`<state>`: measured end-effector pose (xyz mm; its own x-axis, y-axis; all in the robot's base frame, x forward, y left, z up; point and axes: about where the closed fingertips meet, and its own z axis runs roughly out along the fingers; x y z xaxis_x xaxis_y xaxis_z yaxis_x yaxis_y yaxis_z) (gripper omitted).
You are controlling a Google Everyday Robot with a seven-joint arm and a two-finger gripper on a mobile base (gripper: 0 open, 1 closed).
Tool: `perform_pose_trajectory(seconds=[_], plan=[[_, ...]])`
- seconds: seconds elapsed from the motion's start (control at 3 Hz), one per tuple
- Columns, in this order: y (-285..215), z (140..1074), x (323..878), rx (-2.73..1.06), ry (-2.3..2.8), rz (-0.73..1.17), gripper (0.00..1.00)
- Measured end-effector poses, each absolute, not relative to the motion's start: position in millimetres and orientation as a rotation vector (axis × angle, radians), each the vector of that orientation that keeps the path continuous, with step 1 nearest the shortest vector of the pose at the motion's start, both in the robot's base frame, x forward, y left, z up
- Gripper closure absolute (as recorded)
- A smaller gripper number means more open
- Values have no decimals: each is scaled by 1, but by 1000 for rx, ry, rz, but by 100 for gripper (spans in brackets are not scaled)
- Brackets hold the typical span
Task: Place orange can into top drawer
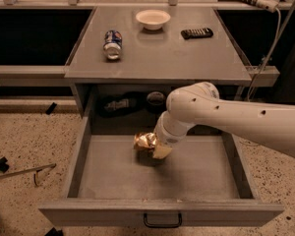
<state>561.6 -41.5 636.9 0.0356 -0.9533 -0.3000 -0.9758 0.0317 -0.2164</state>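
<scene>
The top drawer (113,183) is pulled wide open below the grey cabinet top, with its black handle (162,221) at the front centre. The orange can (144,141), dented and shiny, is in my gripper (155,149), low over the drawer floor near its back middle. The gripper is shut on the can. My white arm (236,119) reaches in from the right and hides the drawer's back right part.
On the cabinet top (187,58) lie a blue, red and white can (112,44) on its side, a white bowl (153,18) and a black remote (196,33). Dark objects (119,104) sit in the shadow behind the drawer. Speckled floor lies either side.
</scene>
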Motion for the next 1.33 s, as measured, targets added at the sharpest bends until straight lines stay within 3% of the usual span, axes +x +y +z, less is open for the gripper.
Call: perform_pose_trajectory(seconds=[0.67,1.33], plan=[[-49,607,566,-1939,2046,146,100],[-49,607,566,-1939,2046,147,58]])
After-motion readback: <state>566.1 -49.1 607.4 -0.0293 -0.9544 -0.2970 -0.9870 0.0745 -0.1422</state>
